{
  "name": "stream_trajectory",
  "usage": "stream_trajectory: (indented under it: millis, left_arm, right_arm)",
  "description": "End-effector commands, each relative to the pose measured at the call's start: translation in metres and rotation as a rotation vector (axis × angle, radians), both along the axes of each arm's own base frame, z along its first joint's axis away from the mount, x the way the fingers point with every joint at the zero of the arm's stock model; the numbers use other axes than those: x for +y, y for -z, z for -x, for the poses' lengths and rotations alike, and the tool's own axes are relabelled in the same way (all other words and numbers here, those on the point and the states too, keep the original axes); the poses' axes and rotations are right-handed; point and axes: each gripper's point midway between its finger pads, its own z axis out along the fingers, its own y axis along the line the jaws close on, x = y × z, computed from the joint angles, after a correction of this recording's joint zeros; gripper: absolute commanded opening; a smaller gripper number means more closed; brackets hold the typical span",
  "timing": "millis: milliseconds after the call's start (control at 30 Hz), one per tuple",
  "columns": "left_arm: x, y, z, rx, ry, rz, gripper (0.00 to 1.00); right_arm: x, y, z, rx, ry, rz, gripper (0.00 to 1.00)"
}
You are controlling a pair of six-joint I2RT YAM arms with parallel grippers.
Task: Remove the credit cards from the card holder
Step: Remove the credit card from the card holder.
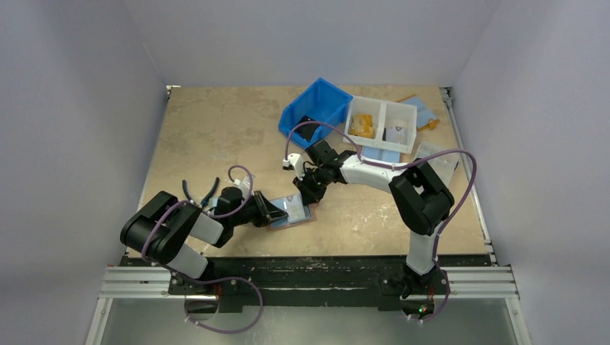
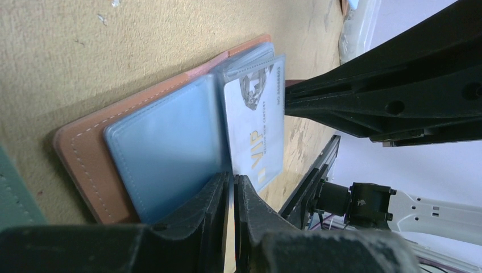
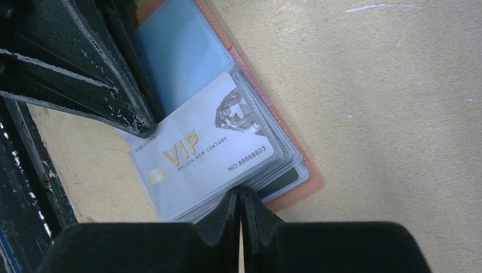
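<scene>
The card holder (image 1: 296, 213) lies open on the table, salmon-brown leather (image 2: 79, 153) with light-blue lining and a stack of clear sleeves. A silver VIP credit card (image 3: 210, 142) (image 2: 256, 125) sits in the top sleeve. My left gripper (image 1: 277, 213) (image 2: 233, 181) comes in from the left. Its jaws are almost together with a thin slit, and the tips rest where the blue panel meets the sleeves. My right gripper (image 1: 308, 195) (image 3: 239, 193) is shut, tips against the sleeve stack's edge by the leather rim (image 3: 310, 182). Whether either pinches a sleeve is hidden.
A blue bin (image 1: 316, 108) and a white divided tray (image 1: 381, 123) stand at the back. A flat blue-lined folder (image 1: 421, 108) lies behind the tray. Blue-handled pliers (image 1: 198, 192) lie near the left arm. A green leather corner (image 2: 14, 193) shows at the left.
</scene>
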Motion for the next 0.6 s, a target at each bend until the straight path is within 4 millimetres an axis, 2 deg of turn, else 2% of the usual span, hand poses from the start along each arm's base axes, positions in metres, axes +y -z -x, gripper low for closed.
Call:
stream_trajectory:
  millis: [0, 167, 333, 467, 567]
  left_arm:
    - [0.005, 0.0, -0.001, -0.028, 0.003, -0.028, 0.12]
    - [0.004, -0.005, -0.002, -0.039, 0.005, -0.013, 0.1]
    - [0.0, -0.015, -0.006, -0.058, 0.003, 0.016, 0.26]
    - [-0.002, -0.02, -0.01, -0.069, 0.003, 0.032, 0.29]
    - [-0.002, -0.016, -0.014, -0.054, -0.008, 0.022, 0.29]
  right_arm:
    - [-0.059, 0.063, 0.003, -0.002, 0.029, 0.279, 0.12]
    - [-0.058, 0.063, 0.004, 0.001, 0.026, 0.277, 0.12]
    - [-0.057, 0.063, 0.005, 0.009, 0.02, 0.27, 0.12]
    - [-0.056, 0.063, 0.006, 0.015, 0.015, 0.265, 0.12]
    - [-0.055, 0.062, 0.007, 0.019, 0.013, 0.259, 0.12]
